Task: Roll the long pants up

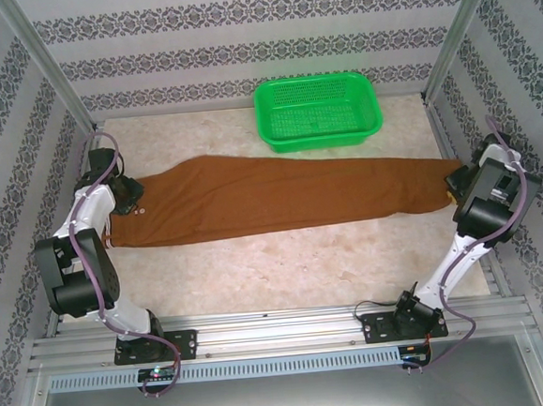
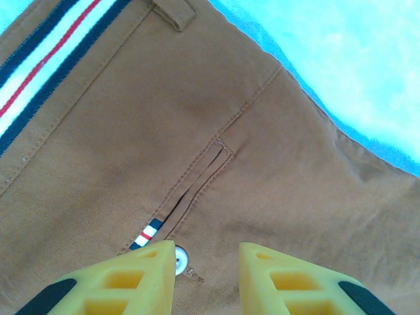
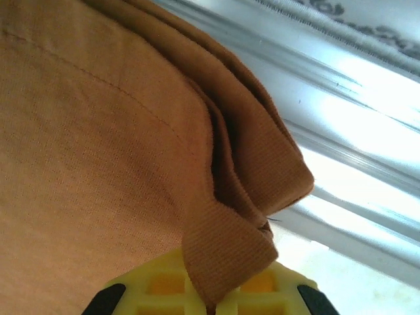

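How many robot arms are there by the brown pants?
2. The left arm reaches the waist end of the long pants, on the left side. The right arm is at the leg end, on the right side.

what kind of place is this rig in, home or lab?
Most likely a lab test cell, not a home: an aluminium frame rail along the near edge, printed wallpaper panels for walls, and long pants and a green basket staged on a marble-look tabletop.
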{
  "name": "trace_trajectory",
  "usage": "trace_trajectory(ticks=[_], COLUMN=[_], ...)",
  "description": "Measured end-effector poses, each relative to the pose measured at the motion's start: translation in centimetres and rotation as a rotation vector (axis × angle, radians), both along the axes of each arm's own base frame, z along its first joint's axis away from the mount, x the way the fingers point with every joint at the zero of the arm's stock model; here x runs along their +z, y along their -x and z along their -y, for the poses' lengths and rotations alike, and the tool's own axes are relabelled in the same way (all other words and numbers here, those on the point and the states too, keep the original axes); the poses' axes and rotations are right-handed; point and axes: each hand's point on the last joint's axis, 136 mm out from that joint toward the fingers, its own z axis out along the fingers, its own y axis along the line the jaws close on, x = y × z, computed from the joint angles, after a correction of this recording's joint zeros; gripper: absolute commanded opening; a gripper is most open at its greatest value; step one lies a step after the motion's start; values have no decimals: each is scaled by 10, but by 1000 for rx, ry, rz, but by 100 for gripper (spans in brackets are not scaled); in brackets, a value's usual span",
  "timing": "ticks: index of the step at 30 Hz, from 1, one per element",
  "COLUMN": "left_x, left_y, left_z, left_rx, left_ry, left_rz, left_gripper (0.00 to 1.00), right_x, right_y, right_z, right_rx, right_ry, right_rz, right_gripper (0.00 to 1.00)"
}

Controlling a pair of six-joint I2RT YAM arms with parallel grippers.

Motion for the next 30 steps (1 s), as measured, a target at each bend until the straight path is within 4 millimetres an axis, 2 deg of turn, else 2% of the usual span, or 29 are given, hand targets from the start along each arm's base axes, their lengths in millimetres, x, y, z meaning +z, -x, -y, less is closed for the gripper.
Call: trace_trajectory(ticks=[2,4,6,8,9,10,13,17,21,24,29,30], left_x=[-2,-4,-4,-4,-4,-3,-2,-5,-17,-22,-19,-17], left_y=[1,1,1,0,0,0,1,6,14,18,21,21], left_z=[2,6,8,11,11,12,13,15,20,22,23,23], left_rx=[-5,-13,-20,-27,-28,-33,-43,-49,-55,-59,-61,-61], left_ry=[7,13,16,17,17,17,13,16,35,47,45,45], left_rz=[-2,-6,-6,-3,-3,0,3,1,-21,-32,-19,-13], left_gripper=[28,27,27,27,28,28,28,28,27,28,29,30], right_x=[3,12,26,49,62,78,126,188,230,236,204,195], right_y=[-6,-24,-50,-72,-78,-82,-83,-81,-81,-78,-62,-58], right_z=[-12,-41,-90,-159,-188,-226,-310,-398,-475,-526,-596,-609], right_rx=[33,118,254,429,499,588,771,946,1094,1199,1363,1393], right_ry=[36,84,133,186,206,223,261,295,287,260,182,163], right_rz=[5,15,60,129,167,216,333,474,574,594,531,514], right_gripper=[0,0,0,0,0,0,0,0,0,0,0,10])
